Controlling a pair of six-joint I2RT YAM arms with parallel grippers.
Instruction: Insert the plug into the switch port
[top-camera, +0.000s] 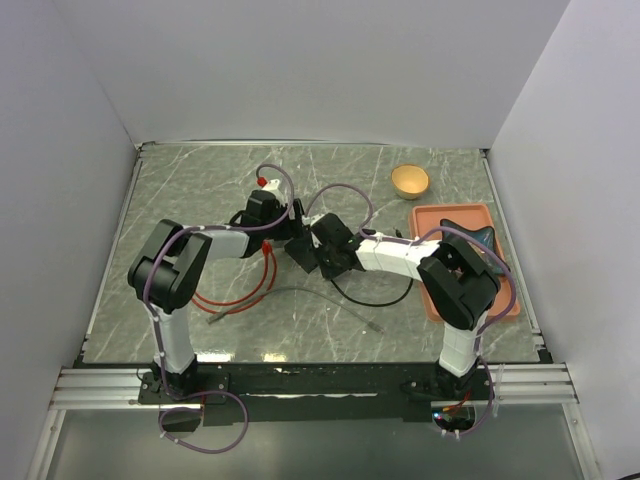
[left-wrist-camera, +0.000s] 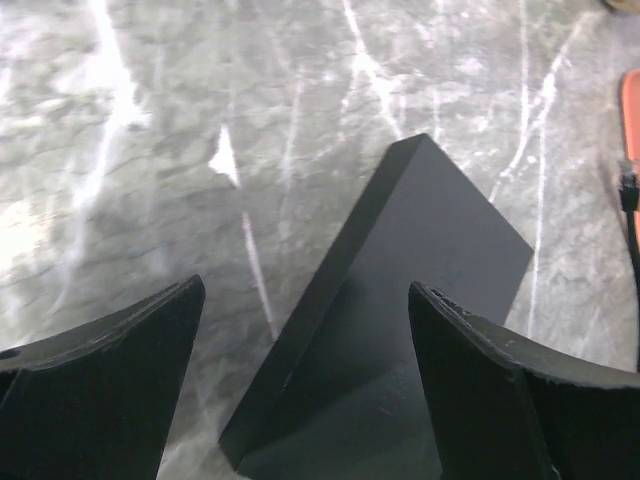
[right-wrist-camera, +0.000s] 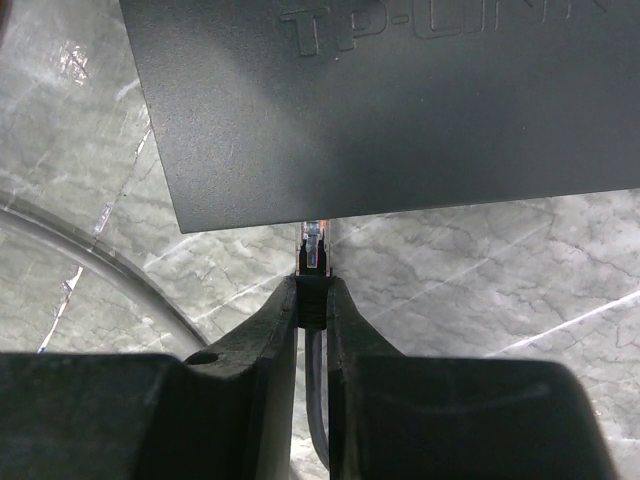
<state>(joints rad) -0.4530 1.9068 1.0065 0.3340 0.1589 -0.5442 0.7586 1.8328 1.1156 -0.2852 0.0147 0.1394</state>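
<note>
The black switch box (right-wrist-camera: 400, 100), with raised lettering on its top, lies flat on the marble table. My right gripper (right-wrist-camera: 314, 285) is shut on the black boot of the plug (right-wrist-camera: 314, 250). The plug's clear tip meets the box's near edge close to its left corner. The switch port is hidden under that edge. In the left wrist view my left gripper (left-wrist-camera: 305, 300) stands wide open over one end of the switch box (left-wrist-camera: 400, 300), one finger beside it, the other over its top, and neither touching it. From above, both grippers meet at the box (top-camera: 300, 258) mid-table.
An orange tray (top-camera: 465, 260) holding a dark object sits at the right, with a small yellow bowl (top-camera: 410, 181) behind it. A red cable (top-camera: 250, 290), a grey cable (top-camera: 300, 293) and the plug's black cable (top-camera: 375, 298) trail across the near half of the table.
</note>
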